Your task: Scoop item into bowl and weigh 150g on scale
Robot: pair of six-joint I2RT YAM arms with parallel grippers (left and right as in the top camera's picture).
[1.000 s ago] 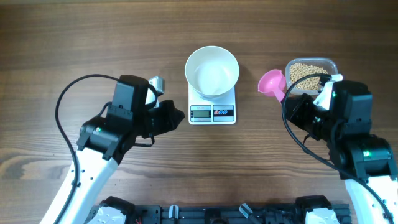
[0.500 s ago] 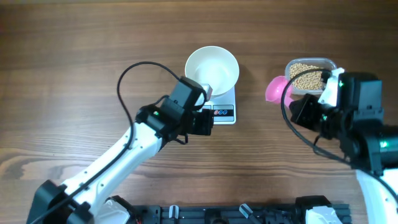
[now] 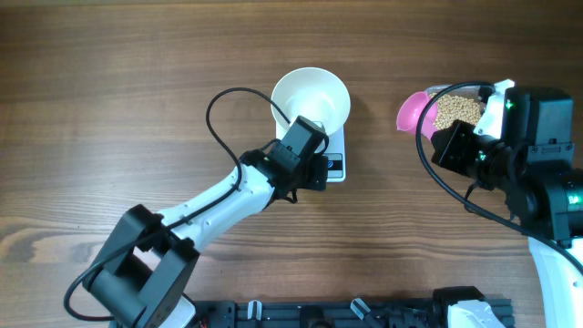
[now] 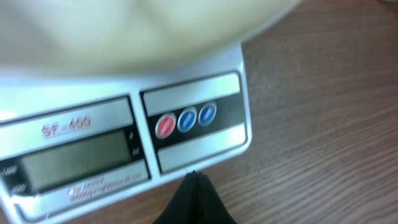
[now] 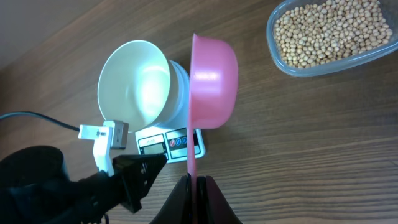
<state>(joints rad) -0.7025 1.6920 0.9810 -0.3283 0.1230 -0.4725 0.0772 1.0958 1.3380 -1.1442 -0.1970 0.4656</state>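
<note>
The white bowl [image 3: 311,103] stands empty on the white scale [image 3: 337,162]. My left gripper [image 3: 319,173] is shut and empty, its tip [image 4: 196,177] just in front of the scale's [image 4: 74,155] front edge, below the round buttons [image 4: 186,120]. My right gripper [image 5: 194,182] is shut on the handle of a pink scoop [image 5: 214,81], held on edge and empty above the table between the bowl [image 5: 134,84] and the beans [image 5: 329,31]. From overhead the scoop [image 3: 414,111] hangs beside the beans [image 3: 457,111].
The beans lie in a clear plastic tub [image 3: 485,91] at the far right. A black cable [image 3: 223,98] loops up from my left arm next to the bowl. A dark rail [image 3: 319,314] runs along the table's near edge.
My left arm has swung from the left side across to the scale's front edge. My right gripper has carried the pink scoop farther back, next to the tub.
</note>
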